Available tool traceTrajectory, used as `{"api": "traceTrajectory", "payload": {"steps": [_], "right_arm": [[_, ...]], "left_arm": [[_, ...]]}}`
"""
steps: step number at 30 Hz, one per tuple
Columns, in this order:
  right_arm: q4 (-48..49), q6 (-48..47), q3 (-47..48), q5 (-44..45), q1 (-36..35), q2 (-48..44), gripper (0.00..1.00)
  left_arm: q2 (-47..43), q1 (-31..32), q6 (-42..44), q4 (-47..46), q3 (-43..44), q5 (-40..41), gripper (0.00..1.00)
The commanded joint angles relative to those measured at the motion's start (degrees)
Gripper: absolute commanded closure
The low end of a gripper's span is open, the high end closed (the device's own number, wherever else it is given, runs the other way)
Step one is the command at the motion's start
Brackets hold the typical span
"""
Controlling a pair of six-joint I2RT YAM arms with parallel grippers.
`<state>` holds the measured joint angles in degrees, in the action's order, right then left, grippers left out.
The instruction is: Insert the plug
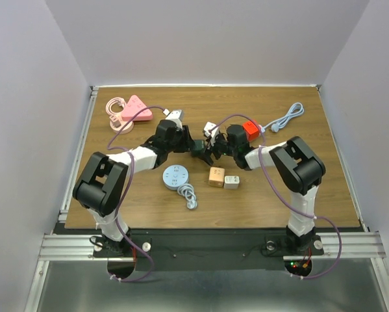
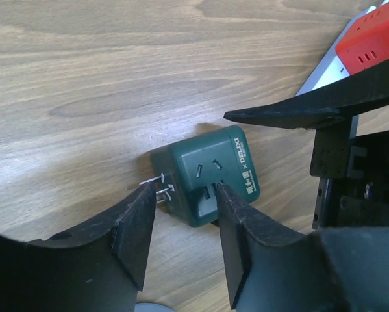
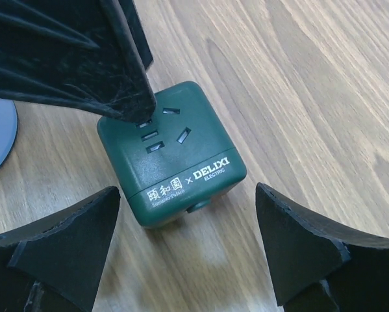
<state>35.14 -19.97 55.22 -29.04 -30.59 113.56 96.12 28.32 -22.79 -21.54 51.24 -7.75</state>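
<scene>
Green plug cube (image 2: 210, 172), left gripper (image 2: 184, 192) spread over it

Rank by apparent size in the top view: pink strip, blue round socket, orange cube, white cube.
1. pink strip and blue round socket: too alike to rank.
2. orange cube.
3. white cube, slightly smaller than the orange one.

Cube adapter (image 3: 171, 156) on table (image 1: 278, 195) ctr, round socket (image 1: 175, 177) nearer & left of it, triangular strip (image 1: 135, 110) far back-left
</scene>
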Motion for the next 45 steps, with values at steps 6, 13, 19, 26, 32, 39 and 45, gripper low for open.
{"api": "traceTrajectory", "payload": {"steps": [6,13,19,26,32,39,45], "right_arm": [[8.37,-0.95,2.70,-4.27,0.53,2.19,0.10],[11.36,0.28,2.44,-6.38,0.53,2.46,0.21],[11.27,2.20,-0.02,-7.17,0.71,-0.88,0.54],[11.27,5.90,-2.31,-8.93,1.06,-2.03,0.56],[10.92,6.69,-2.93,-5.77,1.06,-0.80,0.33],[10.22,7.13,-2.05,-4.71,1.32,0.26,0.21],[7.50,8.10,-0.82,-3.13,1.67,0.35,0.17]], "left_arm": [[3.90,-1.42,0.29,-0.70,1.84,-4.82,0.63],[4.96,-2.47,0.73,-0.61,1.84,-6.31,0.85],[5.57,-4.58,0.99,-1.31,0.53,-7.37,1.00],[6.98,-5.02,0.99,-2.45,0.52,-9.30,1.00],[4.61,-5.11,0.73,-3.33,-0.53,-8.60,1.00],[4.25,-5.11,-0.15,-3.77,0.17,-11.15,1.00],[0.31,-5.11,-0.77,-4.56,-0.97,-8.69,1.00]]}}
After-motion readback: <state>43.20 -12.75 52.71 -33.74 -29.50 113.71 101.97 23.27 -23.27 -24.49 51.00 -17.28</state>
